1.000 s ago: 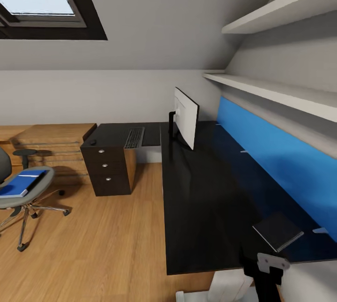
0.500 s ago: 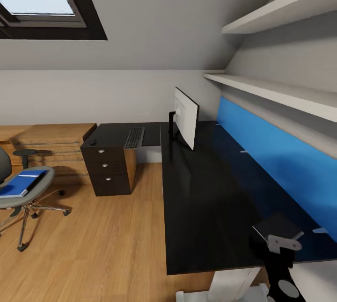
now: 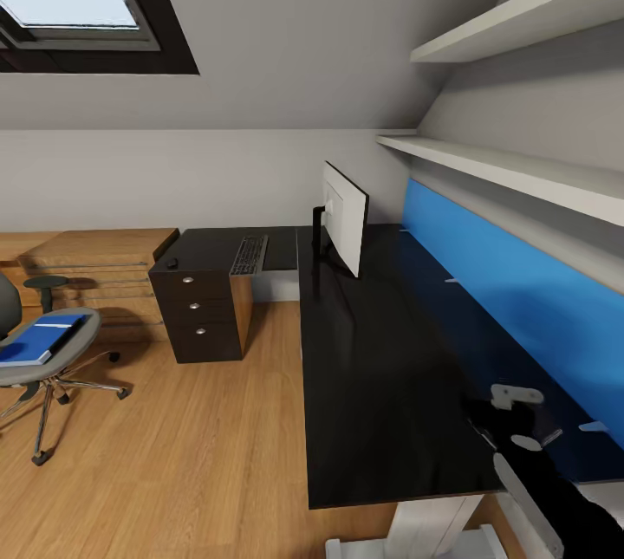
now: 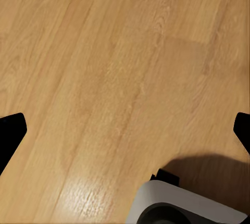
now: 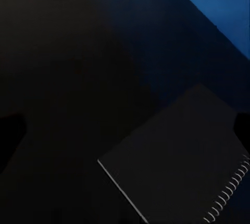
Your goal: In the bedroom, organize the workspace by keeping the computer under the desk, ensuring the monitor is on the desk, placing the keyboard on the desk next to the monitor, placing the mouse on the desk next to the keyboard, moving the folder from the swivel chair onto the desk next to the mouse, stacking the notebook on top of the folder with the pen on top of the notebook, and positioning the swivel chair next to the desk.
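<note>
The black desk [image 3: 373, 368] runs along the blue back panel. The monitor [image 3: 344, 217] stands on it, with the keyboard [image 3: 249, 255] and the small mouse [image 3: 172, 263] on its far wing. At the left the grey swivel chair [image 3: 22, 364] carries the blue folder [image 3: 36, 341]. My right arm [image 3: 555, 498] reaches over the desk's near end. Its gripper [image 5: 126, 130] is open, hovering above the dark spiral-bound notebook [image 5: 177, 156]. My left gripper [image 4: 126, 130] hangs open over the wood floor [image 4: 104, 67]. The computer and the pen are out of view.
A black three-drawer unit [image 3: 199, 316] stands under the desk's far wing, with a light wooden dresser [image 3: 95, 269] to the left of it. White shelves [image 3: 520, 169] overhang the desk. Plank floor [image 3: 199, 438] lies between chair and desk. Part of my white base [image 4: 177, 206] is under the left gripper.
My right arm has risen from the desk's front edge and moved forward over the notebook, now covering most of it in the head view. Everything else is still.
</note>
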You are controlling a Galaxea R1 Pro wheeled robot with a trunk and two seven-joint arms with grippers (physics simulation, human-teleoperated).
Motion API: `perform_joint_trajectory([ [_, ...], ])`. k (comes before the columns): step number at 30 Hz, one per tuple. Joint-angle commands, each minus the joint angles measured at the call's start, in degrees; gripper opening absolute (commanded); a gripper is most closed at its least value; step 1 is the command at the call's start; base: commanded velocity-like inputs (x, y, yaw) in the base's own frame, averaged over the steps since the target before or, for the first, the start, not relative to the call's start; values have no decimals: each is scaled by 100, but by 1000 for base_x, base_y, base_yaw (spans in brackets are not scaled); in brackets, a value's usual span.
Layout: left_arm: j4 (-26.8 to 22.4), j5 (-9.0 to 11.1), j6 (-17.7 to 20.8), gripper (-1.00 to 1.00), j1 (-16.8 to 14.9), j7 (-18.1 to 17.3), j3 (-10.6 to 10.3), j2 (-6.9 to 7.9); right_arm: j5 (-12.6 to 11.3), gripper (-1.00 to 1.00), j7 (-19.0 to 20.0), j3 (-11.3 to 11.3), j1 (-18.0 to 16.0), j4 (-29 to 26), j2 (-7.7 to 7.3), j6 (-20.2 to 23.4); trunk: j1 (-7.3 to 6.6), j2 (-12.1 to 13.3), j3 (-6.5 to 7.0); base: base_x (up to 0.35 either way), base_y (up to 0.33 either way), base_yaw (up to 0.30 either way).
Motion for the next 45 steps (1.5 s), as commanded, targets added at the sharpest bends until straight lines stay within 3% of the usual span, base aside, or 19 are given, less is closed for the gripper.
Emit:
perform_joint_trajectory([
  [1, -17, 16, -15, 100, 4, 48, -49, 1, -44, 100, 16, 20, -183, 245, -3, 10, 0, -5, -6, 0, 0, 0],
  [5, -17, 5, -41, 100, 4, 48, -56, -21, -39, 100, 354, 13, -797, 1260, 29, -140, 0, -5, -6, 0, 0, 0],
  [10, -17, -2, -56, 100, 4, 48, -65, -42, 2, 100, 1046, 29, -1706, 3035, 85, -855, 0, -5, -6, 1, -33, 0],
  [16, -17, -4, -58, 100, 4, 48, -73, -46, 213, 100, 1237, 33, -2033, 3832, 104, -1357, 0, -5, -6, 49, -211, 0],
  [21, -17, -3, -52, 100, 4, 48, -75, -46, 257, 100, 1267, 47, -2088, 3984, 144, -1463, 0, -5, -6, 84, -291, 0],
  [23, -17, 10, -51, 100, 4, 57, -60, -38, 265, 100, 1280, 40, -2097, 3982, 252, -1482, 0, -5, -6, 47, -200, 0],
  [27, -17, 23, -46, 100, 4, 59, -52, -36, 270, 100, 1290, 24, -2102, 3974, 325, -1488, 0, -5, -6, 19, -83, 0],
  [45, -17, 28, -47, 100, 4, 67, -42, -29, 282, 100, 1293, 31, -2103, 4031, 334, -1468, 0, -5, -6, 129, -160, 0],
])
